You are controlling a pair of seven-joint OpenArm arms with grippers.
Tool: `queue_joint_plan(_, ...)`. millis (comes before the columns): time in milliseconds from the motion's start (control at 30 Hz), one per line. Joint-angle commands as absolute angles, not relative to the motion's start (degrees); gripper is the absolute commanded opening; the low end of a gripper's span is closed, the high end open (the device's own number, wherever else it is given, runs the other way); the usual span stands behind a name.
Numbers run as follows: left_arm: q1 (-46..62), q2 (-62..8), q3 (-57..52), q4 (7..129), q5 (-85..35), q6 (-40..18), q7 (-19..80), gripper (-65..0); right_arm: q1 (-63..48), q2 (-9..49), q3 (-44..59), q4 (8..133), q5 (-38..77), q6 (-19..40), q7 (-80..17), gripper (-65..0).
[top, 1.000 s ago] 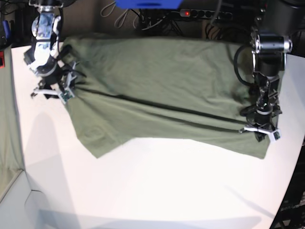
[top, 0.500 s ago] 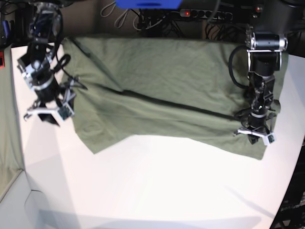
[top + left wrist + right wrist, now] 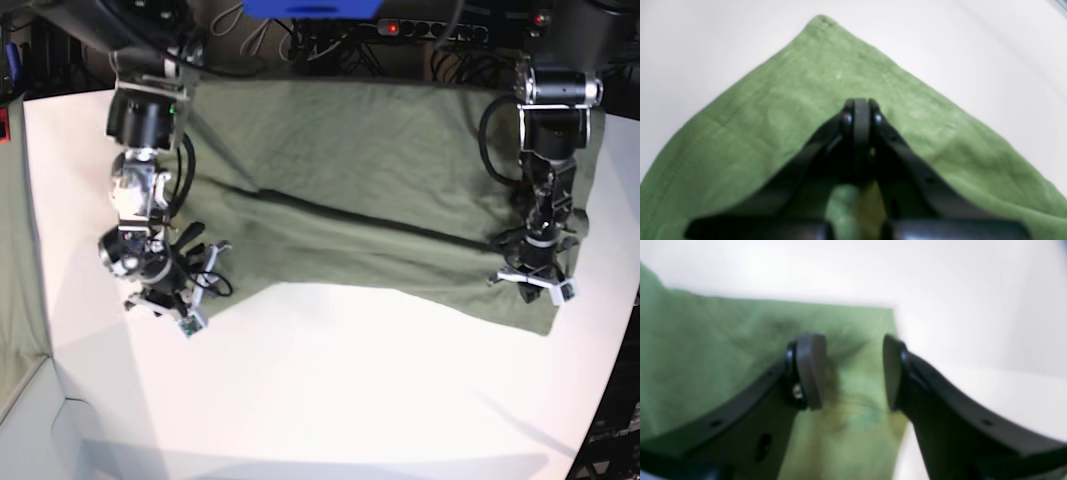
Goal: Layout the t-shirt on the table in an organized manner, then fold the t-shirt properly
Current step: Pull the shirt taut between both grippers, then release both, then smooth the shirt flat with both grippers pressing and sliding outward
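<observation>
The olive-green t-shirt (image 3: 350, 170) lies spread across the far half of the white table (image 3: 350, 400), with a long crease running from its left side to its right edge. My left gripper (image 3: 533, 284) is at that right end of the crease. In the left wrist view the left gripper (image 3: 860, 110) is shut, pinching t-shirt (image 3: 773, 100) fabric near a hemmed corner. My right gripper (image 3: 163, 305) hangs over the shirt's near left corner. In the right wrist view the right gripper (image 3: 853, 370) is open, its pads apart just above the t-shirt (image 3: 706, 340) edge, holding nothing.
Behind the table the dark floor holds cables and a power strip (image 3: 430, 28), with a blue object (image 3: 310, 8) beside it. A pale grey-green cloth strip (image 3: 15, 250) hangs past the left edge. The table's curved edge (image 3: 612, 400) runs down the right.
My right gripper has left the shirt's left edge and swung down toward me to the near left corner, staying open. The left gripper has barely shifted and stays shut.
</observation>
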State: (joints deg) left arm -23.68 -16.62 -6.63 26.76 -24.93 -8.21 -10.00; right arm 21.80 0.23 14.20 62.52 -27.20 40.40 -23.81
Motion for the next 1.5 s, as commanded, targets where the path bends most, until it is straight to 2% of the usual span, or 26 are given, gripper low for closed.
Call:
queue_joint_plan(0,-23.8,-16.7,-6.5,26.5,-24.6,-7.9,-6.1,-65.0,24.4,1.3,14.2,60.8,-26.6,40.0,-22.9,-39.6)
queue_joint_plan(133,-23.8,-16.7,-6.5,26.5,-24.6,-7.9,-6.1,-65.0,25.4,3.3,14.1,54.8,-26.7,40.0,-22.9,-39.6)
queue_joint_plan(333,-23.7,-16.7,-6.5,26.5,-24.6,-7.9,-6.1,-65.0,21.3,7.3,13.9,55.2,-26.7,40.0,-22.9,-39.6)
queue_joint_plan(400,-23.8,-16.7,-6.5,26.5,-24.6,-7.9,-6.1,-65.0,20.3,7.7,13.9,55.2,-26.7,36.2,-22.6,-39.6)
queue_joint_plan(567,-24.2,-15.7,-6.5,26.5,-24.6,-7.9,-6.5,-65.0,20.4,8.5,13.9,54.7,-26.6,35.9,-21.6,-39.4)
queue_joint_plan(767,-27.6,-15.0,-6.5,26.1,-24.6,-7.9,-6.5,-65.0,26.9,7.0,13.8,48.7,-26.6,35.9,-16.6,-39.3)
queue_joint_plan(933,-30.3,-13.5,-6.5,26.2,-24.6,-7.9,-6.5,-65.0,36.4,8.7,13.8,33.5,-26.7,35.4,-12.3,-39.4)
queue_joint_plan(1000,-31.5,-13.5,-6.5,26.5,-24.6,-7.9,-6.5,-65.0,39.3,9.7,13.8,29.2,-26.7,32.4,-9.5,-39.4)
queue_joint_plan(1133,-34.7,-13.7,-6.6,26.6,-24.6,-7.9,-6.5,-65.0,43.6,12.1,13.8,24.3,-26.7,20.0,-3.7,-39.1)
queue_joint_plan(1267,-35.2,-14.9,-11.2,28.2,-24.6,-7.9,-6.0,-65.0,45.6,13.5,13.8,23.8,-26.7,11.4,-0.7,-39.2)
queue_joint_plan(1467,-30.1,-15.1,-15.5,37.8,-24.6,-7.9,-2.7,-65.0,46.7,14.6,14.0,23.8,-26.7,9.7,2.7,-39.0)
